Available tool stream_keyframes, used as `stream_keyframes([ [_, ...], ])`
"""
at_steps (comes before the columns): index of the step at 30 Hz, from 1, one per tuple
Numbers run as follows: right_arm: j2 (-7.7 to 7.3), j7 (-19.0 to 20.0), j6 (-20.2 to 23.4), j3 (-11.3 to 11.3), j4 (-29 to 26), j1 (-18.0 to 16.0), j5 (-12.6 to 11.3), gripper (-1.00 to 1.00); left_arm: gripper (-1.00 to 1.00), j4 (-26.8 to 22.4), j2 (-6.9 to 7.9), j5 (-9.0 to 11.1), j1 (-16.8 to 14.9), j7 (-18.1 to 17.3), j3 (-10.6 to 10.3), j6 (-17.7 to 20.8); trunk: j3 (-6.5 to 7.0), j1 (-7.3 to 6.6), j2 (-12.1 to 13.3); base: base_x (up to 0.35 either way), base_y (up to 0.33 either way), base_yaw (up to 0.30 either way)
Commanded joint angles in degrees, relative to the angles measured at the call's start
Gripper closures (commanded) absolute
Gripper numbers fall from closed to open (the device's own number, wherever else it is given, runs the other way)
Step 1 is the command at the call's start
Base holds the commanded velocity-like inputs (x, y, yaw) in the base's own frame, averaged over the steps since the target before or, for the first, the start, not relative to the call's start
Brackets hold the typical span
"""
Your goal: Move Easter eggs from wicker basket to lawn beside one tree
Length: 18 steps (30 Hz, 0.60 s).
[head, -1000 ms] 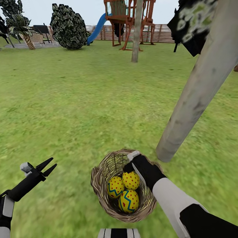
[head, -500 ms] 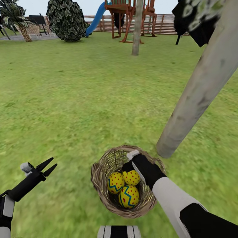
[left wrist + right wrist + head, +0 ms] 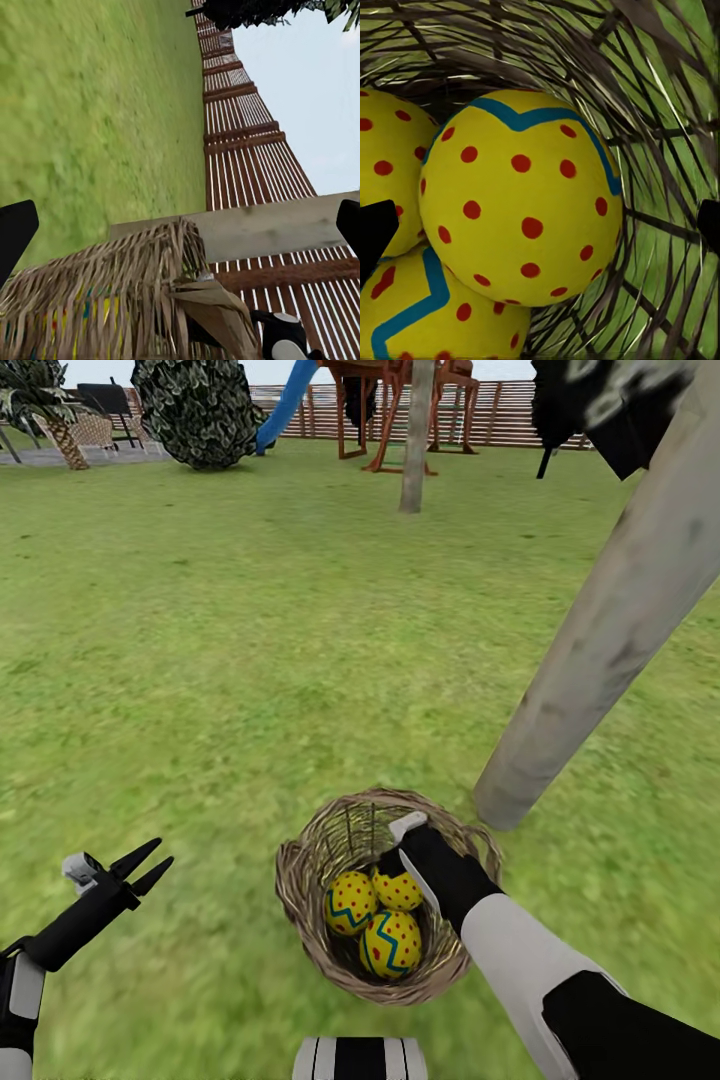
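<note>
The right gripper (image 3: 400,872), jaws spread wide, straddles the farthest of three yellow red-dotted Easter eggs (image 3: 521,199) inside the round brown wicker basket (image 3: 300,900). A pale grey tree trunk (image 3: 590,650) rises just beyond. The left gripper (image 3: 147,865) hangs open over grass.

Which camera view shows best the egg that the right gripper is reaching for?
The right wrist view: that Easter egg appears close, between the open gripper's fingertips. In the head view the right gripper partly covers it. The left wrist view catches faint colour through the wicker basket.
</note>
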Motion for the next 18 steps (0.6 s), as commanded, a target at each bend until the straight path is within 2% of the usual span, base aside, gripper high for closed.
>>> stream_keyframes([
  [1, 0.0, -0.5, 0.6, 0.2, -0.1, -0.4, 0.2, -1.0, -1.0, 0.1, 0.0, 0.0, 0.0, -0.1, 0.1, 0.6, -0.04, -0.01, 0.0, 0.0, 0.0, 0.0],
  [10, 0.0, -3.4, 0.8, 0.1, -0.7, -1.4, 0.3, -1.0, -1.0, 0.1, 0.0, 0.0, 0.0, -0.1, 0.1, 0.6, -0.7, 0.07, -0.1, 0.0, 0.0, 0.0],
  [18, 0.0, -3.2, 0.9, 0.1, -0.8, -1.3, -0.2, -1.0, -1.0, 0.3, 0.0, 0.0, 0.0, -0.1, 0.0, 0.6, -1.05, 0.07, -0.1, 0.0, 0.0, 0.0],
])
